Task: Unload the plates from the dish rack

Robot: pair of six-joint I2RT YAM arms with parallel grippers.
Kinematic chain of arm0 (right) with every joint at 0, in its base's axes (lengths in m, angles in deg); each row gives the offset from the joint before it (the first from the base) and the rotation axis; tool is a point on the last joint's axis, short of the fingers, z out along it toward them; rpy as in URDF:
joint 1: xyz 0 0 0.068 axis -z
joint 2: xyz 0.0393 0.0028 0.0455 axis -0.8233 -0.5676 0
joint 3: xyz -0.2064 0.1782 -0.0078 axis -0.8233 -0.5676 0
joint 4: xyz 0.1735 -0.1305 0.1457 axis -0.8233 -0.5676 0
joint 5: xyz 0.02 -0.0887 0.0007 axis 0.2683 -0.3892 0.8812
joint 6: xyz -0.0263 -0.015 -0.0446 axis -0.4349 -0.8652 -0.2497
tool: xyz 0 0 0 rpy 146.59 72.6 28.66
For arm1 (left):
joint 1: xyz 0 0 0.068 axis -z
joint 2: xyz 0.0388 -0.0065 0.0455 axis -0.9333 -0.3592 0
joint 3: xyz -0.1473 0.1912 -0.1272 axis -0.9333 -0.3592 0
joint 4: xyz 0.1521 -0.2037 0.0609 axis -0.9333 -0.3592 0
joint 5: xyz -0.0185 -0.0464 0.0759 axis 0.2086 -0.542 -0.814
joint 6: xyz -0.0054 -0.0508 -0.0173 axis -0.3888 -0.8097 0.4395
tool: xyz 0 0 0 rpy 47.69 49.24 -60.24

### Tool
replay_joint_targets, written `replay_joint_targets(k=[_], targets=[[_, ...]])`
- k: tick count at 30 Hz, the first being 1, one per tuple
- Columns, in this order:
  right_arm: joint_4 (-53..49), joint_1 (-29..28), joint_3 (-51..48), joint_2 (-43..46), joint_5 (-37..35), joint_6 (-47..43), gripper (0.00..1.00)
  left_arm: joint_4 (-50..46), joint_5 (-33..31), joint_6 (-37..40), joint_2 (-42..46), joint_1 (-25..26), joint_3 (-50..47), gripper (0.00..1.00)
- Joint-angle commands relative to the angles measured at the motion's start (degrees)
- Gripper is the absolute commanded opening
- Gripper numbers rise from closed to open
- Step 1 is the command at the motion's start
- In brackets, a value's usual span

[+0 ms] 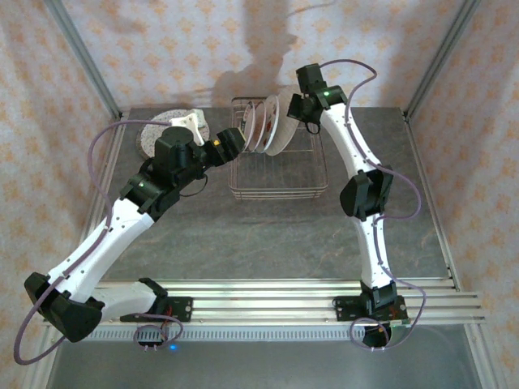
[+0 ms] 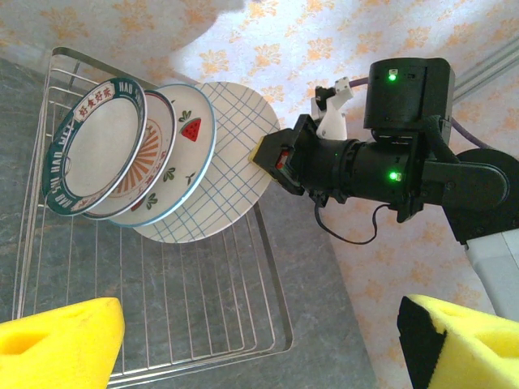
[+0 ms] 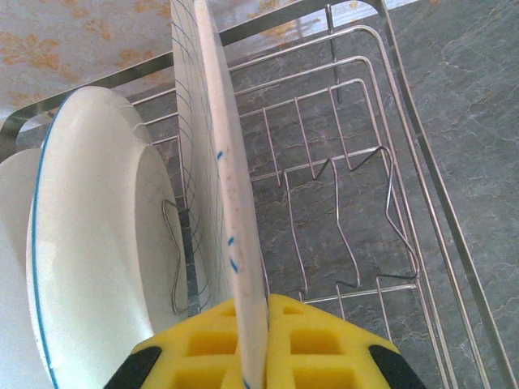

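The dish rack [image 1: 280, 194] stands at the back middle of the table with several plates [image 1: 261, 126] upright in it. In the left wrist view these are a green-rimmed plate [image 2: 93, 146], an orange sunburst plate [image 2: 146, 158], a blue-rimmed watermelon plate [image 2: 185, 166] and a beige plaid plate [image 2: 235, 174]. My right gripper [image 1: 286, 109] is shut on the plaid plate's top rim [image 3: 231, 203], one yellow pad [image 3: 324, 348] on each face. My left gripper [image 2: 259, 348] is open above the rack's left side, left of the plates, with nothing in it.
A speckled plate [image 1: 154, 134] lies flat on the table at the back left, behind my left arm. The rack's right half [image 3: 337, 219] holds bare wire tines. Patterned walls close in the back and both sides.
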Motion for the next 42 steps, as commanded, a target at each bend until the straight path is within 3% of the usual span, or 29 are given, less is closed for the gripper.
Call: replay_joint_targets(k=[1,11,24,42], targets=[[0.66,-0.85,3.17,2.89,-4.99,1.88,0.0,-0.45,-1.18,1.18,-0.72,0.36,1.18,0.88],[-2.4,-2.3,4.66,5.54,-14.56,0.32,0.0,0.11,0.21,0.43,-1.58,0.33,2.35,0.88],[-6.05,-3.06,4.32,10.63,-20.93,-0.34,0.0,0.6,1.28,-0.14,-2.28,0.36,5.56,0.9],[-9.17,-3.06,-1.0,23.13,-21.26,1.25,0.0,3.03,5.28,-3.59,-5.09,0.33,6.45,0.91]])
